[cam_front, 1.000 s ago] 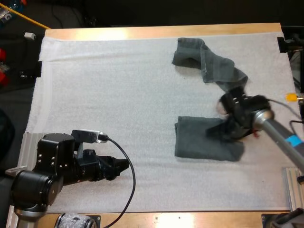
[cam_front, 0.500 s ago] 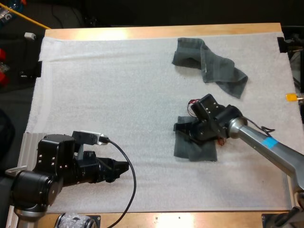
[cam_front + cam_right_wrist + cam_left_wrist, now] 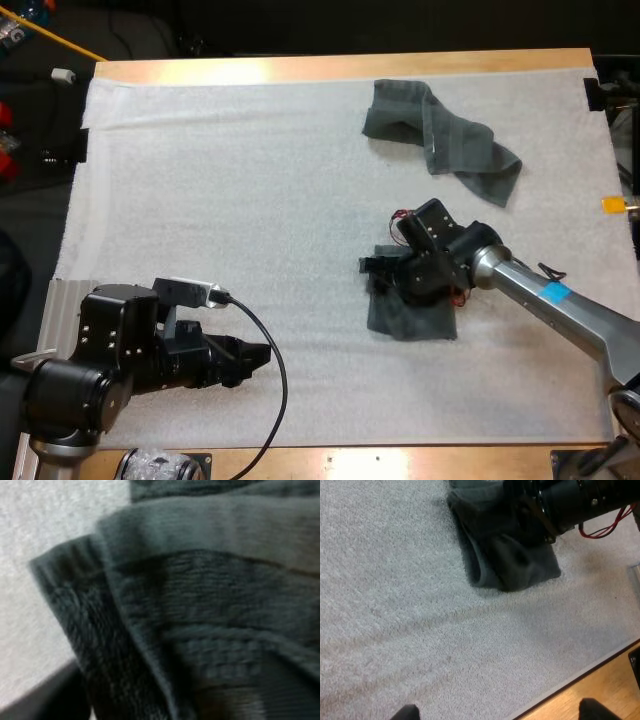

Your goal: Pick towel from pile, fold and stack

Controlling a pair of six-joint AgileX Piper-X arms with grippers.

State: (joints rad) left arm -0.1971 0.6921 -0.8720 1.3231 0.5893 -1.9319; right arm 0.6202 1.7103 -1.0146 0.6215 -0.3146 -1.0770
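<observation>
A dark grey-green towel (image 3: 415, 318) lies folded on the white mat (image 3: 250, 200), right of centre. My right gripper (image 3: 385, 272) is down on the towel's upper left part, over its folded edge. The right wrist view looks straight onto the layered towel folds (image 3: 200, 605) from very close. From the left wrist view the same folded towel (image 3: 510, 565) lies ahead with my right gripper (image 3: 560, 505) on top of it. A second, crumpled towel (image 3: 440, 135) lies near the far edge. My left gripper (image 3: 255, 355) hovers open over bare mat near the front left, holding nothing.
The wooden table edge (image 3: 330, 66) runs along the far side, and the front edge (image 3: 600, 685) is close to my left gripper. Bare mat spreads across the left half and centre.
My right arm swept left across the flat towel, carrying its right half over so it now lies folded narrower. The gripper then shifted slightly further left. The left arm stayed put.
</observation>
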